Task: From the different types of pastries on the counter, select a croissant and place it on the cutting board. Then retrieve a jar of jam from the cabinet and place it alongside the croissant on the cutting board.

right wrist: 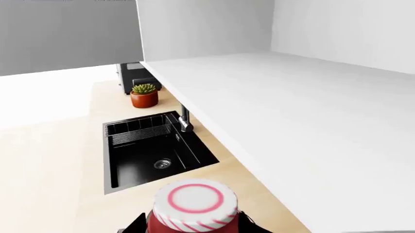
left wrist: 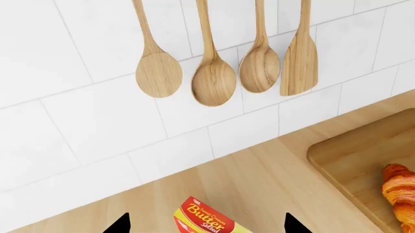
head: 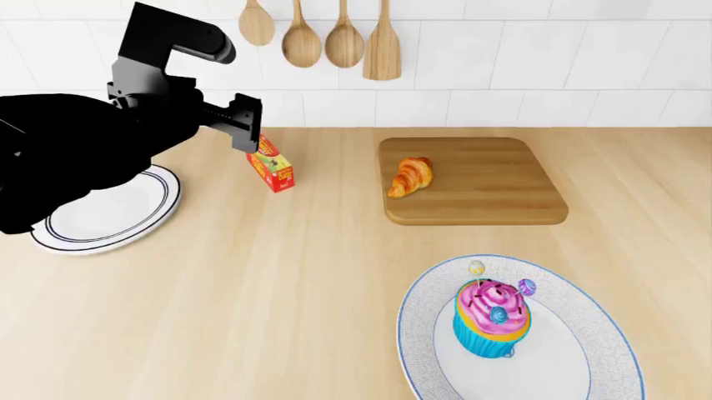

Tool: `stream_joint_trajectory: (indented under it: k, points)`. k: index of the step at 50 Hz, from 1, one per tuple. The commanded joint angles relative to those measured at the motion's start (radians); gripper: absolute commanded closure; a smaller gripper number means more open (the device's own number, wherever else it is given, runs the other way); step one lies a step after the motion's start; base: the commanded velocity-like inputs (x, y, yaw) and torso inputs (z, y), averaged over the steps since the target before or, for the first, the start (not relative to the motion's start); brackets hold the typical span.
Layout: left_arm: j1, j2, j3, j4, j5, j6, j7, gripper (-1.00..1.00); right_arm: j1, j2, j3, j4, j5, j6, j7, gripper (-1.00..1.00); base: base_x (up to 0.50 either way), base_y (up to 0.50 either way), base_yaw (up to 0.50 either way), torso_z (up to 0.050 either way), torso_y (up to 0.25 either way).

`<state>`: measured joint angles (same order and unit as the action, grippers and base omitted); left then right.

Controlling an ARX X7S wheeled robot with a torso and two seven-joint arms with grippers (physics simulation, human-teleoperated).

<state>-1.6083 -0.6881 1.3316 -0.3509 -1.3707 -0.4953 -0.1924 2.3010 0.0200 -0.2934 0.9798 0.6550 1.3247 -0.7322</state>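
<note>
The golden-brown croissant [head: 411,177] lies on the left part of the wooden cutting board [head: 489,192], which rests on the beige counter [head: 312,275]; it also shows at the edge of the left wrist view as croissant [left wrist: 401,194] on the board [left wrist: 363,155]. My left gripper [head: 246,125] hovers open over a red and yellow butter box [head: 272,170], its jaws wide apart with nothing held. My right gripper [right wrist: 192,224] is shut on the jar of jam [right wrist: 194,206], dark red with a pale pink-ringed lid, high above the counter. The right arm is out of the head view.
A pink-frosted cupcake [head: 491,319] stands on a blue-rimmed plate [head: 428,333] at the front right. Another plate [head: 133,208] lies under my left arm. Wooden spoons [head: 323,37] hang on the tiled wall. A black sink [right wrist: 152,150], a faucet [right wrist: 184,119] and a potted plant [right wrist: 144,94] lie below the jar.
</note>
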Motion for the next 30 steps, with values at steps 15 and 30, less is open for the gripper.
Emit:
stream_joint_trajectory:
  k: [15, 30]
  points:
    - [0.009, 0.002, -0.006, -0.006, 0.003, 0.004, 0.002, -1.0, -0.206, 0.041, -0.185, -0.101, -0.042, -0.004, 0.041, 1.0, 0.01, 0.0, 0.0, 0.0, 0.0]
    - [0.017, 0.003, -0.008, -0.009, 0.006, 0.008, 0.005, -1.0, -0.311, 0.08, -0.183, -0.388, 0.078, 0.106, 0.009, 1.0, 0.0, 0.0, 0.0, -0.001, 0.0]
